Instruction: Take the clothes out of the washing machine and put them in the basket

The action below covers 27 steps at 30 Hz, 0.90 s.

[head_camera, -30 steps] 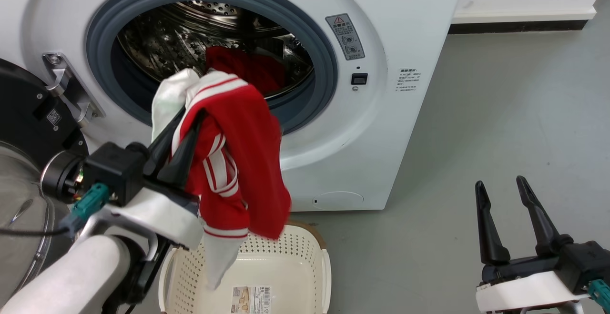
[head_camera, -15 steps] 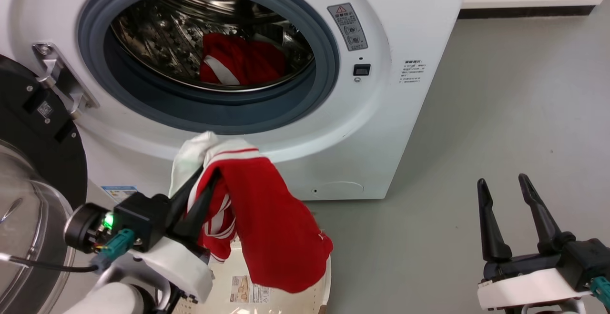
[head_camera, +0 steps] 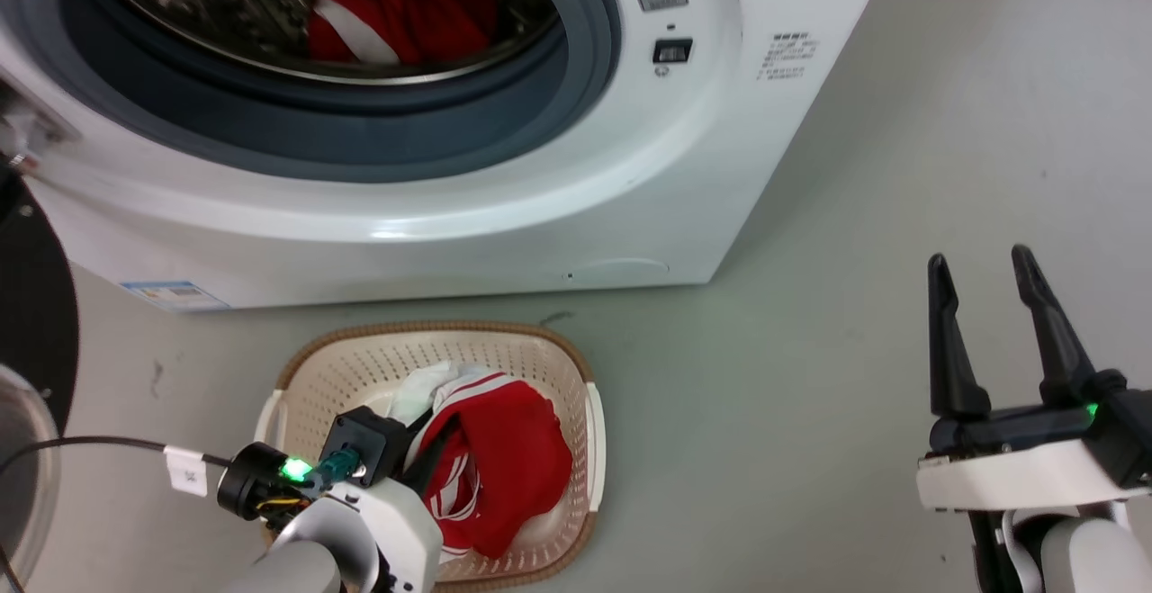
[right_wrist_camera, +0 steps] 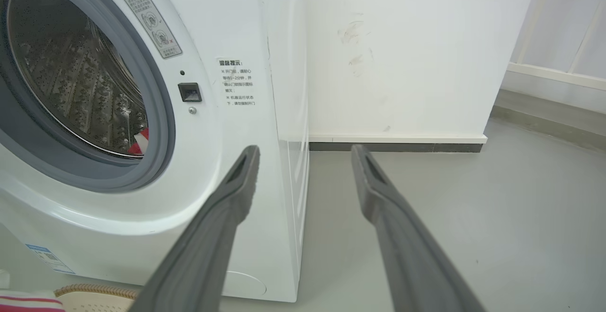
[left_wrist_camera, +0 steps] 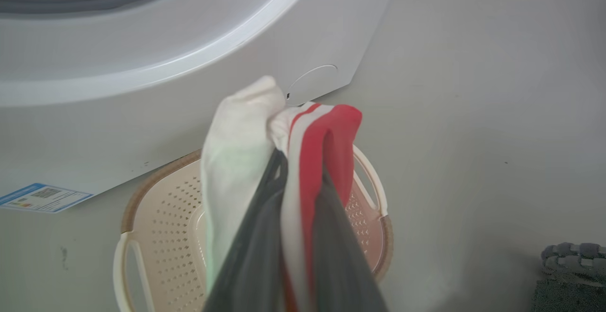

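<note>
Left end effector (left_wrist_camera: 303, 167) tight on clothes (head_camera: 504, 449) over basket (head_camera: 360, 368); right end effector (head_camera: 978, 260) spread; washing machine (head_camera: 540, 197) labels (right_wrist_camera: 236, 82) Chinese.

The washing machine (head_camera: 504, 215) has a glossy white shell, smooth enough to catch the light. Its matt grey seal (head_camera: 360, 139), blurred here, seems rubbery, and its perforated steel drum (right_wrist_camera: 71, 80) is shiny. The clothes (head_camera: 504, 449) are soft matt cloth. The basket (head_camera: 378, 368) is matt perforated plastic with a woven-look rim (head_camera: 432, 329). The floor (head_camera: 810, 395) is smooth, matt grey.
</note>
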### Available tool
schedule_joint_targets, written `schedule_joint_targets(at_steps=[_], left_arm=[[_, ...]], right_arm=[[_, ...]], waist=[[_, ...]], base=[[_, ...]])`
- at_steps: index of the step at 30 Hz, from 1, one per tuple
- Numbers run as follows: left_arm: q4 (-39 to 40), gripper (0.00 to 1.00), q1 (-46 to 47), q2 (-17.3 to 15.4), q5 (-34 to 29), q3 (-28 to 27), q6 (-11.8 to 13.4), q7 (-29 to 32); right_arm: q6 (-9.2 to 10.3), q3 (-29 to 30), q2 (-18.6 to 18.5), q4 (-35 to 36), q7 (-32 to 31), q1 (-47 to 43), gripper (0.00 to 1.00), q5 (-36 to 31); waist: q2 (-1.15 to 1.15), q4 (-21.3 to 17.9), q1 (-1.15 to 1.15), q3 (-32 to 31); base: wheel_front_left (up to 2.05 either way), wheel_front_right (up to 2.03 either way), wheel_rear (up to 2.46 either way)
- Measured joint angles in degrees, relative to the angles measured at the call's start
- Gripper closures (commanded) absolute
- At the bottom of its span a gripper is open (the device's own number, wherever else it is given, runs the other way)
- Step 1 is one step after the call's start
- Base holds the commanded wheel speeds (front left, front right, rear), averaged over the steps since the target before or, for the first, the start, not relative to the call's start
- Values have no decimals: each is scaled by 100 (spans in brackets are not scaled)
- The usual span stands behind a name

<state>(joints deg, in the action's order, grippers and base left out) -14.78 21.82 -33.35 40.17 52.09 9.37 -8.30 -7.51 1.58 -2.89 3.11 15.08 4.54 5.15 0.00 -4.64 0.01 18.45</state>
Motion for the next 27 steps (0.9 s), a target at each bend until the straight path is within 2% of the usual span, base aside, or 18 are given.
schedule_joint_targets(at_steps=[13,20,27], left_arm=[[-3456,100,1549,1046,-237,361,-1036,-46],[-4853,100,2400,1371,-524,606,-1293,59],[-5580,100,2819,1583,-676,870,-1473,419]], right_arm=[[0,109,-3,159,0,782,0,277],[0,140,-2,245,0,1111,0,454],[0,213,-2,283,0,1247,0,636]], waist=[[0,-353,1,1572],[0,-529,1,2353],[0,-689,1,2931]], base=[[0,0,0],[0,0,0],[0,0,0]])
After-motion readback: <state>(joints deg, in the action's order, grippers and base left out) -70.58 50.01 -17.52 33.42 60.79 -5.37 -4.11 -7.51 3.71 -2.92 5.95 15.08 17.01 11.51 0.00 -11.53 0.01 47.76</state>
